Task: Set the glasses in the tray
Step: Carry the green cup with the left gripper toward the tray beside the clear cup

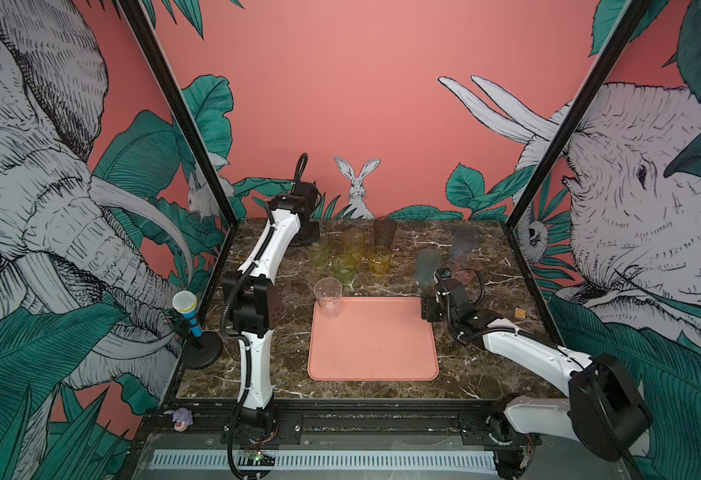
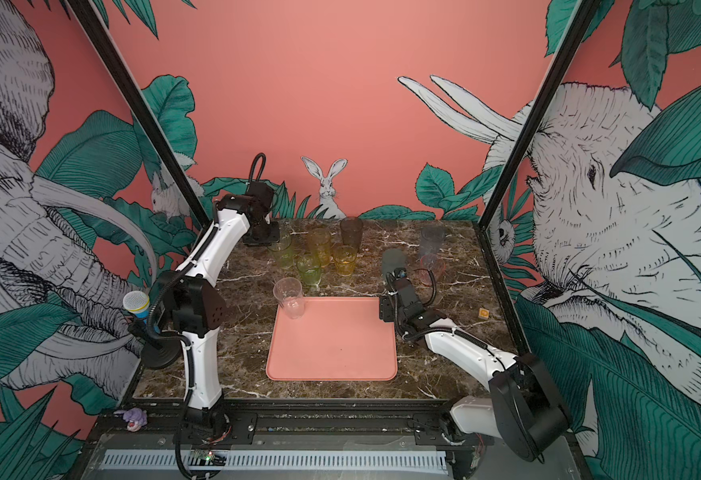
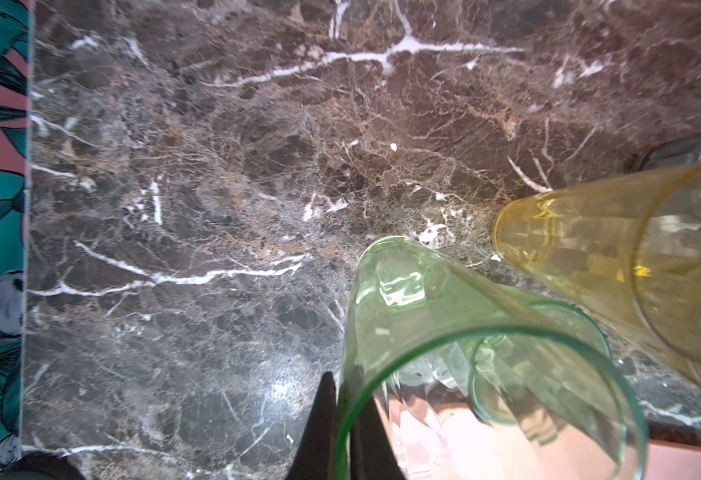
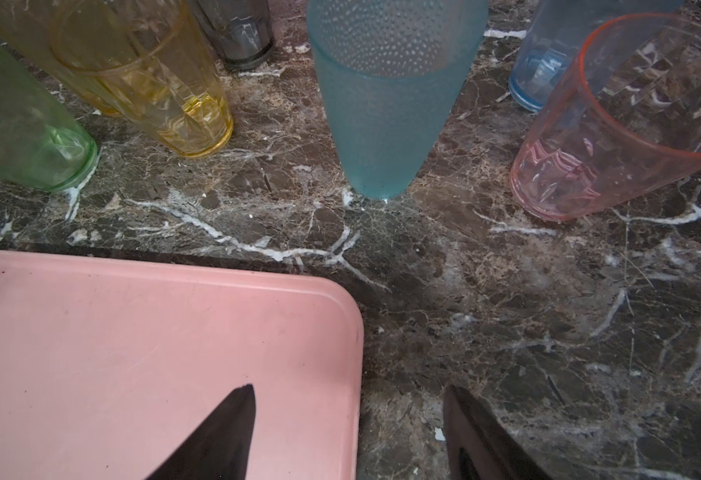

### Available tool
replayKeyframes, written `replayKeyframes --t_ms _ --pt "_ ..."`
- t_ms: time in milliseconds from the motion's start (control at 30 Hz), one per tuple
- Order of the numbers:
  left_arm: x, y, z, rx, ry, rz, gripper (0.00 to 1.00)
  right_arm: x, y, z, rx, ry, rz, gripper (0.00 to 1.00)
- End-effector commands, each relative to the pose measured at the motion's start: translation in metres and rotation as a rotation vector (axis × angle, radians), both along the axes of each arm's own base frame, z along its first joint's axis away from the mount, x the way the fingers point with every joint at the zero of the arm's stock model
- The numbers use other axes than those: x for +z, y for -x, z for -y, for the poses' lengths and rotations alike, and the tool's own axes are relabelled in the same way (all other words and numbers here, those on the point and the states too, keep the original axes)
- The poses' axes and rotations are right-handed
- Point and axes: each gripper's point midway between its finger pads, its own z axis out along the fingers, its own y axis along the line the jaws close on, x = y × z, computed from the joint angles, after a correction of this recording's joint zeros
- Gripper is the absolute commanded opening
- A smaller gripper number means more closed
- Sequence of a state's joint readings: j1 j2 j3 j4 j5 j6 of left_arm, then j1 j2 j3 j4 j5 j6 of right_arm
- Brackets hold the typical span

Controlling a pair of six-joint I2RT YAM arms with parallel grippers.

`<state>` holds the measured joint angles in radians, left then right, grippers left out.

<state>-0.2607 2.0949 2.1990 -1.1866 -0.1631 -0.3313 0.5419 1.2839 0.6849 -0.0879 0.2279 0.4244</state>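
9 glasses (image 1: 379, 259), 1 tray (image 1: 382, 345): 1 clear glass (image 1: 328, 297) sitting in tray, 8 standing on surface (image 1: 485, 353).
left jaws pinching green glass (image 3: 402, 291) rim, right jaws hanging spread.

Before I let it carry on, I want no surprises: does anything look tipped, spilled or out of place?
Nothing tipped or spilled: every glass I can see stands upright, the clear glass in the tray's far left corner. One stray: a small orange square lies on the table right of the tray.
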Motion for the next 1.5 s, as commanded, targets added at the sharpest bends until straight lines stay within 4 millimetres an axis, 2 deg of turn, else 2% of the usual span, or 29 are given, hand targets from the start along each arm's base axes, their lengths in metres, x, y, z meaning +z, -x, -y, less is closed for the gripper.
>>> replayKeyframes --t_ms 0,233,400,700,933,1100,1300,1400,1467 --pt "0.032 0.019 -0.012 0.001 -0.016 0.036 0.00 0.009 -0.006 -0.001 -0.018 -0.021 0.024 0.74" --pt "0.057 0.045 -0.022 0.000 -0.037 0.048 0.00 0.008 -0.006 -0.001 -0.019 -0.020 0.023 0.74" --pt "0.070 0.073 -0.032 0.004 -0.055 0.048 0.00 0.008 -0.006 -0.002 -0.017 -0.023 0.022 0.74" --pt "0.076 0.133 -0.048 0.011 -0.064 0.016 0.00 0.007 -0.007 -0.003 -0.013 -0.026 0.019 0.74" --pt "0.070 0.183 -0.050 -0.036 -0.083 -0.044 0.00 0.006 -0.008 -0.003 -0.015 -0.024 0.020 0.74" --pt "0.059 0.214 -0.042 -0.057 -0.072 -0.072 0.00 0.006 -0.008 -0.002 -0.020 -0.018 0.022 0.74" --pt "0.041 0.241 -0.028 -0.080 -0.028 -0.103 0.00 0.007 -0.008 0.000 -0.024 -0.009 0.028 0.74" --pt "0.030 0.250 -0.026 -0.066 -0.011 -0.120 0.00 0.007 -0.009 0.001 -0.026 -0.009 0.029 0.74" --pt "0.020 0.254 -0.019 -0.068 0.024 -0.121 0.00 0.007 -0.009 0.001 -0.026 -0.006 0.029 0.74"
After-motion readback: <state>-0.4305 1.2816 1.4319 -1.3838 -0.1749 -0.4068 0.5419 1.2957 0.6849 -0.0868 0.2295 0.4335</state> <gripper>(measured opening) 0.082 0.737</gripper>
